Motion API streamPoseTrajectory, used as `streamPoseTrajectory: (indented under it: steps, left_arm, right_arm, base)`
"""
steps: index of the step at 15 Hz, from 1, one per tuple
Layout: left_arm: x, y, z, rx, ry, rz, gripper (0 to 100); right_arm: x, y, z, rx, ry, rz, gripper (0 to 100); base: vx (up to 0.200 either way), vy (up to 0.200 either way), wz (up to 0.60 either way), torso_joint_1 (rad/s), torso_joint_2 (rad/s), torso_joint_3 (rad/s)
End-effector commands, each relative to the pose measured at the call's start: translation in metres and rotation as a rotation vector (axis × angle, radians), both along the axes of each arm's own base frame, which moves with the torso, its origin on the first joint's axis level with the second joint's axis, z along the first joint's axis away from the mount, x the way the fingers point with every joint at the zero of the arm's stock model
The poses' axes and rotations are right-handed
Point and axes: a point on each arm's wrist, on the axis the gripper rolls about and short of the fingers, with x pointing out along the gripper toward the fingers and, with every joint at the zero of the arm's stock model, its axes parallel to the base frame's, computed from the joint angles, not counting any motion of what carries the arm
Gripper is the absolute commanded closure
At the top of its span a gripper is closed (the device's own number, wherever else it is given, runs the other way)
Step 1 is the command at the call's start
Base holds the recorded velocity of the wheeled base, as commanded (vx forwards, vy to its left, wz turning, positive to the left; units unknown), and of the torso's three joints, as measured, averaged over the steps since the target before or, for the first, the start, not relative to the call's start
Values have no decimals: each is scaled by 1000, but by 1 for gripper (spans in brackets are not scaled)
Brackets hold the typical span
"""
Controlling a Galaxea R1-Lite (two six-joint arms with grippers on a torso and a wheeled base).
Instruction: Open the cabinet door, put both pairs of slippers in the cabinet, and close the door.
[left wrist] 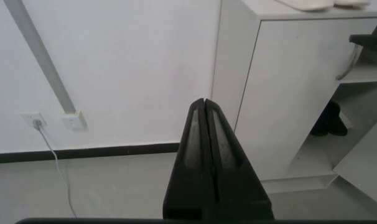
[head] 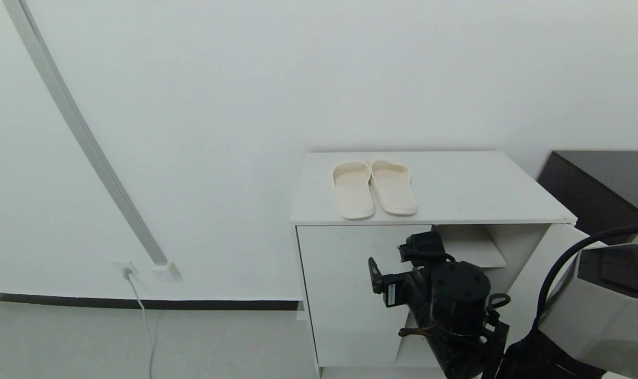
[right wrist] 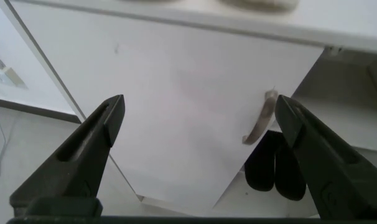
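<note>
Seeing cream slippers (head: 374, 188) side by side atop the cabinet (head: 482, 184), lengthwise front to back, toes toward the wall, dark slippers (right wrist: 275, 169) inside on a low shelf, my right claw (right wrist: 199, 106) spread wide facing the closed door (right wrist: 176, 93), my left claw (left wrist: 204, 109) clenched on nothing

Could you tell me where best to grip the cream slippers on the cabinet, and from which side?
Probably pinch the touching inner edges of the cream slippers near their front ends, coming from above and in front. They lie flat, side by side, at the front edge of the cabinet top, so one grip may take both.
</note>
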Motion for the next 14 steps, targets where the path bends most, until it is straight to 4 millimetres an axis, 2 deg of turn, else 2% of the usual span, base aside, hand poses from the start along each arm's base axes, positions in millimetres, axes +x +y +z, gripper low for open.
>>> streamPoseTrajectory:
  steps: [1, 7, 11, 13, 14]
  left_arm:
    - [0, 0, 0, -1, 1, 1, 100]
    - [0, 0, 0, 0, 1, 0, 100]
    - [0, 0, 0, 0, 1, 1, 100]
    - [0, 0, 0, 0, 1, 0, 100]
    - [0, 0, 0, 2, 1, 0, 100]
  right_arm:
    - [0, 0, -1, -3, 3, 1, 0]
    - [1, 0, -5, -9, 8, 1, 0]
    - [1, 1, -9, -1, 4, 36, 0]
    - [6, 5, 0, 7, -11, 36, 0]
    - [16, 9, 8, 10, -12, 25, 0]
  base:
    - [0, 0, 0, 266, -598, -330]
    - [0, 0, 0, 199, -456, -252]
    - [0, 0, 0, 12, -19, -12]
    - [0, 0, 0, 0, 0, 0]
    - [0, 0, 0, 0, 0, 0]
